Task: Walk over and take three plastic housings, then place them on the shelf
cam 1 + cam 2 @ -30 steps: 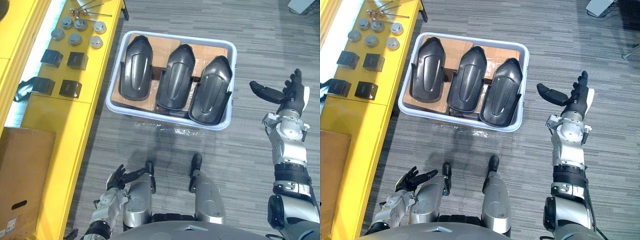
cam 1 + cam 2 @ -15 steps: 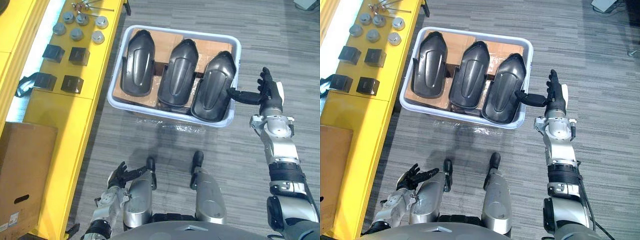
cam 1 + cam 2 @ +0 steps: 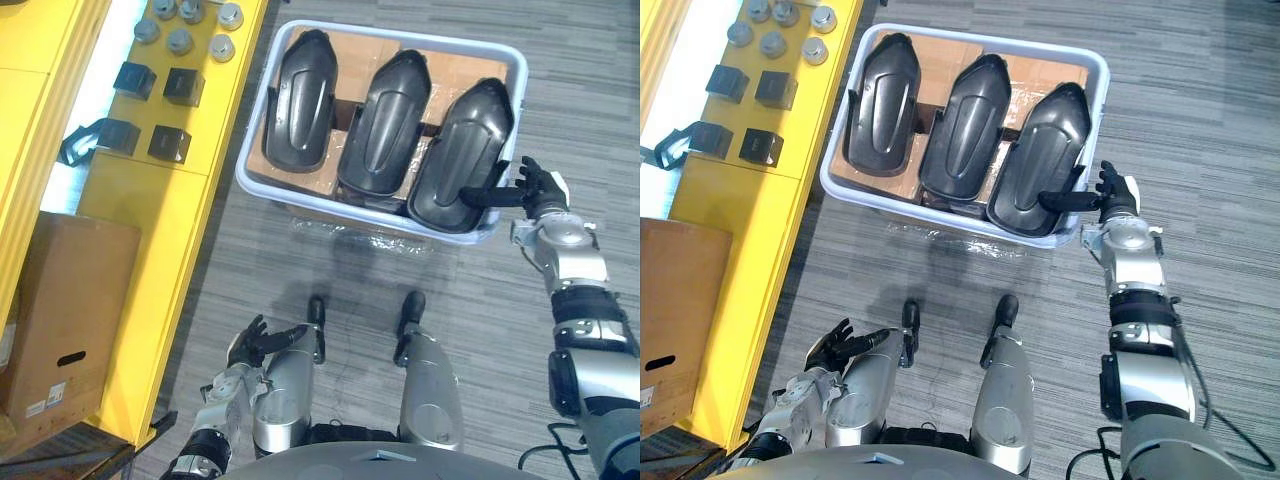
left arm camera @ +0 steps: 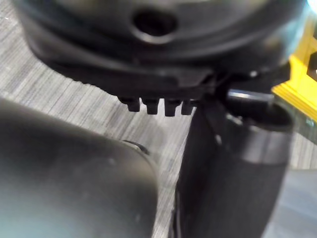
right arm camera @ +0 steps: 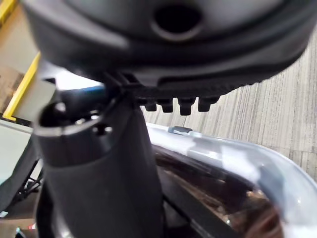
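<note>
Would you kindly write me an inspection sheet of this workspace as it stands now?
Surface: grey carpeted floor.
Job's things: left housing, middle housing, right housing, all black, side by side in a white bin.
Clutter: black blocks, grey round parts and a cardboard box on the yellow shelf.
Hands: right hand open at the bin's right rim, thumb over the right housing; left hand open, low, idle.
Cables: nothing seen.
Surroundings: shelf stands to the robot's left.
</note>
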